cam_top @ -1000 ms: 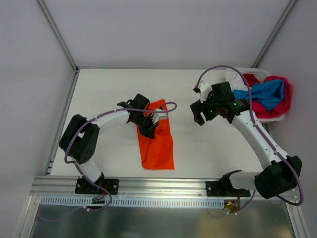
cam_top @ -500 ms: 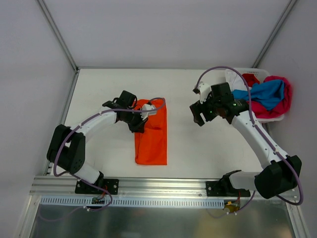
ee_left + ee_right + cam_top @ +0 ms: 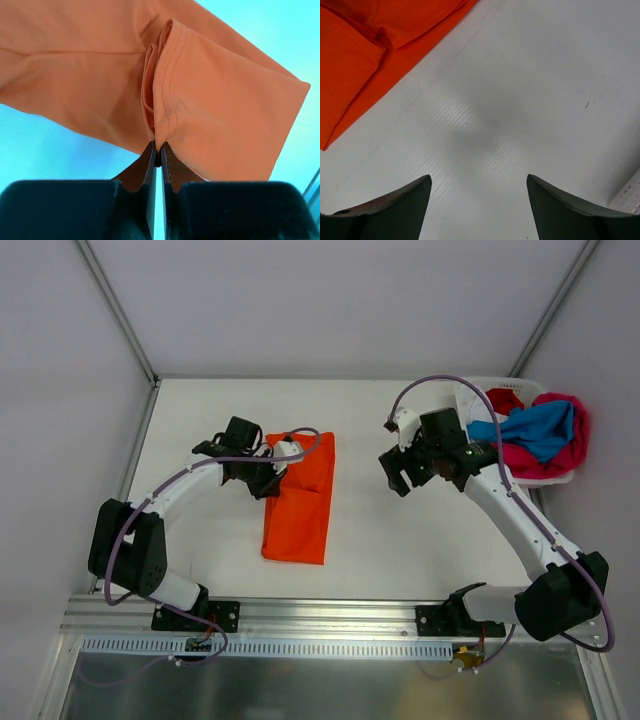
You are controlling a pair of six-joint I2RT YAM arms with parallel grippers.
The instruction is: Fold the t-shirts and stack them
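**Mid-fold: the vivid orange t-shirt (image 3: pixel 300 510) of soft cloth, pinched at its edge**

We read this as the folding step on the first garment. The orange t-shirt lies flat on the white surface (image 3: pixel 200 410), left of centre. It is already narrowed into a long strip running from the far side toward the arm bases. Our left hand (image 3: pixel 157 150) is clamped tight on a doubled hem at the strip's left edge, about halfway along. In the wrist view we see several layers of cloth bunched between the two fingertips. Our right hand (image 3: pixel 398 472) hangs over bare surface to the right of the shirt, its jaws spread wide and gripping nothing.

The rest of the work sits in the white plastic basket (image 3: pixel 556 480) at the far right. There a blue shirt (image 3: pixel 535 430) drapes over a magenta-pink shirt (image 3: pixel 572 455), with a red shirt (image 3: pixel 508 400) and some white cloth (image 3: pixel 468 398) behind. None of these looks folded, so we judge the task to be at an early stage.

Next, we think, the strip wants a crosswise fold, near end over far end. The left hand's pinch holds one side only, and carried over alone that end may twist. We would bring the right hand to the opposite corner of the same end, lift both together, lay the edges square and let go.
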